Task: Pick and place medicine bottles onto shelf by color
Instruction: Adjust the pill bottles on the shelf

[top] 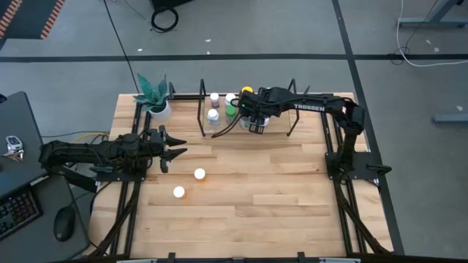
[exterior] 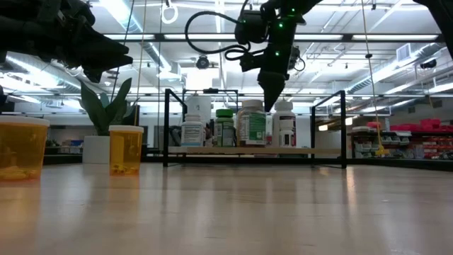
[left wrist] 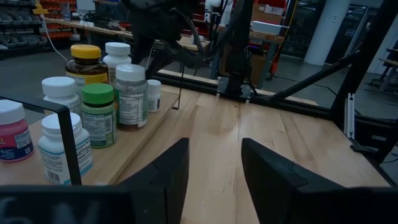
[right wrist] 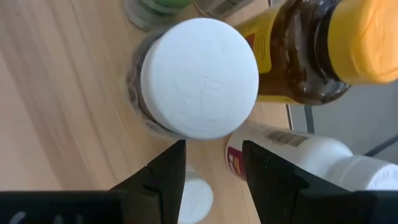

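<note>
Medicine bottles on shelf; right jaws parted above.

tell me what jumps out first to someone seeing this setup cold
The cluster of medicine bottles crowded on the shelf at the table's far edge draws the eye, with the right pincer poised over them, just above a white-capped bottle with nothing between its fingers. Next come two orange bottles standing on the open tabletop towards the left side, near the left pincer, which is empty above the table.
</note>
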